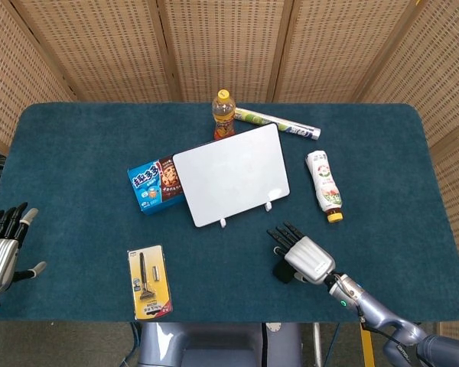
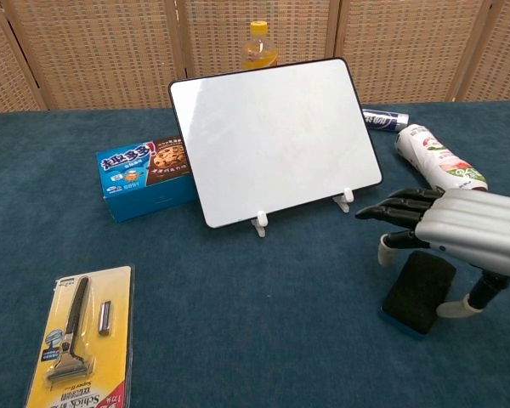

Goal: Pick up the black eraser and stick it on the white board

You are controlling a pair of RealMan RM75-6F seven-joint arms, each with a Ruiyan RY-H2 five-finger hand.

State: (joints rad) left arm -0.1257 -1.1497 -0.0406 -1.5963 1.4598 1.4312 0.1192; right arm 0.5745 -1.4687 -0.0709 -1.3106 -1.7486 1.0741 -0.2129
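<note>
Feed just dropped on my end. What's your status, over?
Right hand open, hovering over black eraser, no grip yet. Left hand open, idle at table edge. White board upright on stand, path clear.

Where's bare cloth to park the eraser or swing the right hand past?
Bare cloth lies between the razor pack and the right hand, and right of the white bottle. It is crowded behind the white board: cookie box, orange bottle, tube.
</note>
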